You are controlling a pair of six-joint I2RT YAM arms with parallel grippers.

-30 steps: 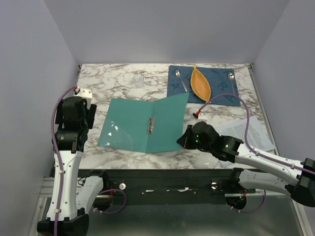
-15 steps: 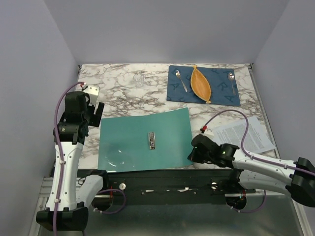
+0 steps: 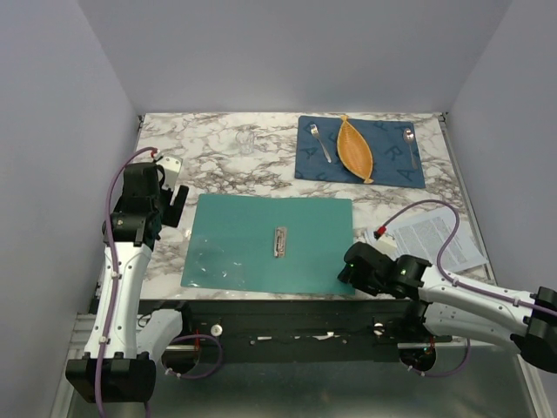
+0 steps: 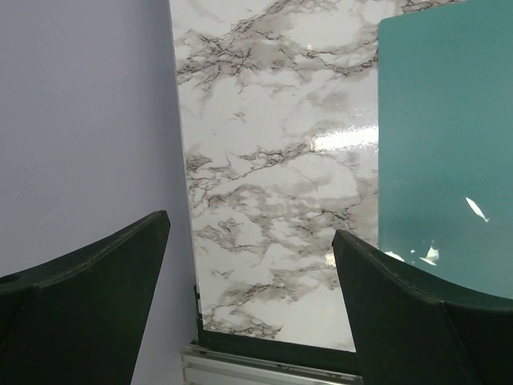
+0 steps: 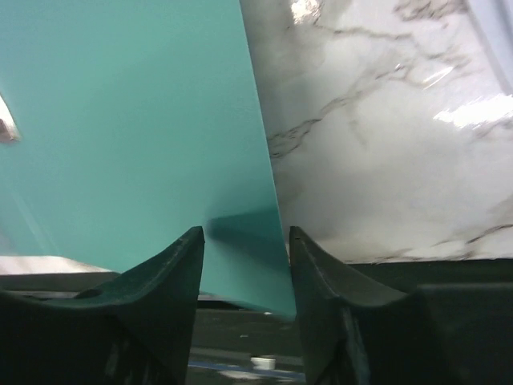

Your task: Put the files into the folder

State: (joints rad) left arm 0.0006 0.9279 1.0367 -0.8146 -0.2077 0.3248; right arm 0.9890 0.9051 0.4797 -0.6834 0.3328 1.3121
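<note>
The teal folder [image 3: 252,235] lies open and flat in the middle of the table, its metal clip [image 3: 279,241] at the centre. The files [image 3: 435,237], white printed sheets, lie on the table to the folder's right. My right gripper [image 3: 348,270] sits low at the folder's near right corner. In the right wrist view its jaws [image 5: 244,241] stand open on either side of that corner of the folder [image 5: 120,120], not pinching it. Left of the folder hangs my left gripper [image 3: 171,198], open and holding nothing [image 4: 250,224], over bare marble; the folder's edge [image 4: 449,144] is at its right.
A dark blue placemat [image 3: 387,155] at the back right carries an orange leaf-shaped dish [image 3: 355,148] and a fork and a spoon. A clear glass [image 3: 246,139] stands at the back. Grey walls close in left, right and behind. The right arm's cable loops over the files.
The folder's raised right cover came down and the folder now lies flat. My right gripper slid toward the near right corner and opened. My left gripper shifted slightly toward the middle.
</note>
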